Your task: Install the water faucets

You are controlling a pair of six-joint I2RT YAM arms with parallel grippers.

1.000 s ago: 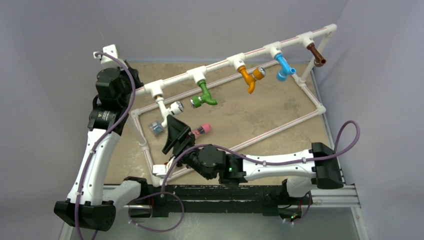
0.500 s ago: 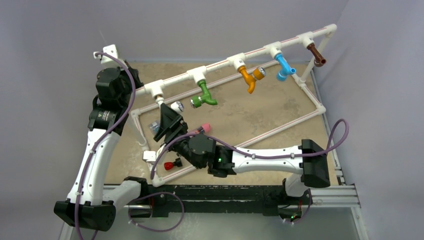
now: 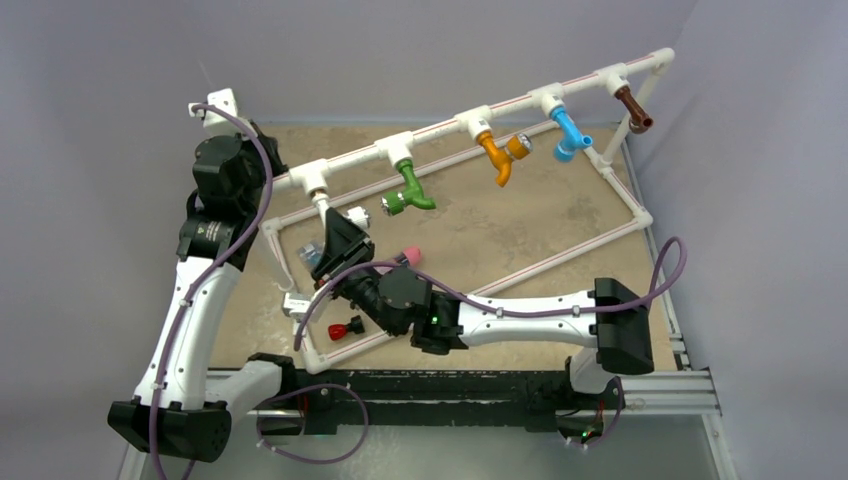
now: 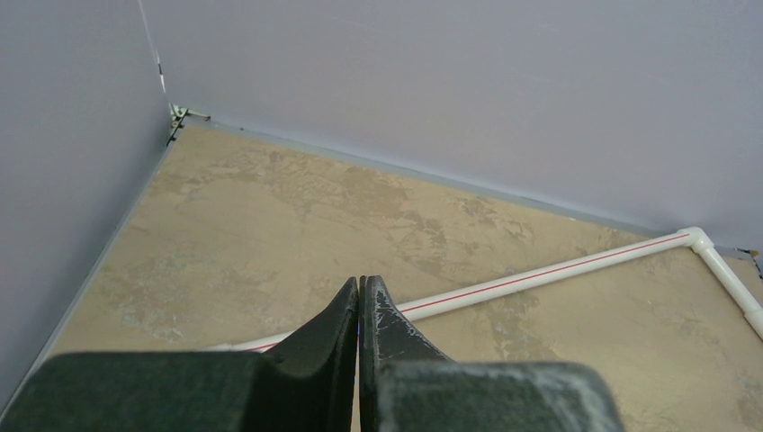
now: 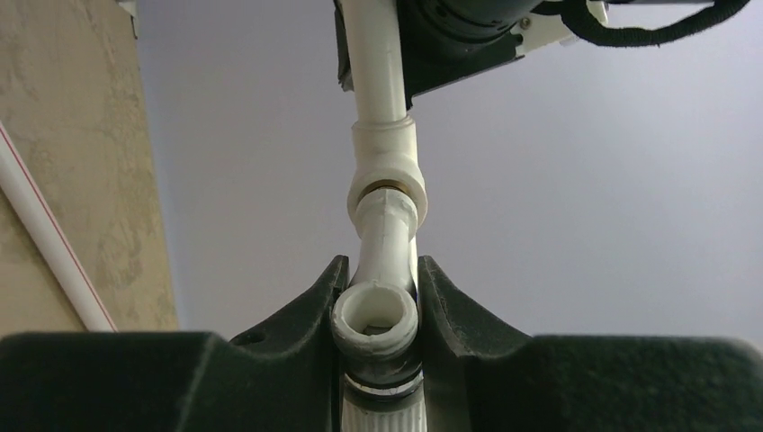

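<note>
Our right gripper (image 5: 381, 265) has its two fingers (image 5: 328, 301) pinching the white faucet (image 5: 385, 229). The faucet's open round end sits squarely between the finger pads. Its body runs straight out past the tips into a white fitting (image 5: 387, 171) on the pipe frame (image 3: 450, 128). In the top view the faucet's round knob (image 3: 356, 214) sticks out just to the right of those fingertips.

The other taps hang from the same rail, all off to the right of our right fingers. The green faucet (image 3: 410, 190) is nearest and the orange faucet (image 3: 497, 155) comes after it. The blue faucet (image 3: 568, 135) and the brown faucet (image 3: 632, 108) are well away at the far end. None of them touches either gripper.

A pink-capped cylinder (image 3: 400, 257) lies on the table (image 3: 500, 220) just beside the right gripper's body, behind and to the right of the fingertips.

Our left gripper (image 4: 360, 292) has its fingers pressed together with nothing between them. Beyond those tips we see only the tan table and a frame pipe with a red stripe (image 4: 549, 274), which runs off to their right. No faucet is in reach of those fingers in that view.
</note>
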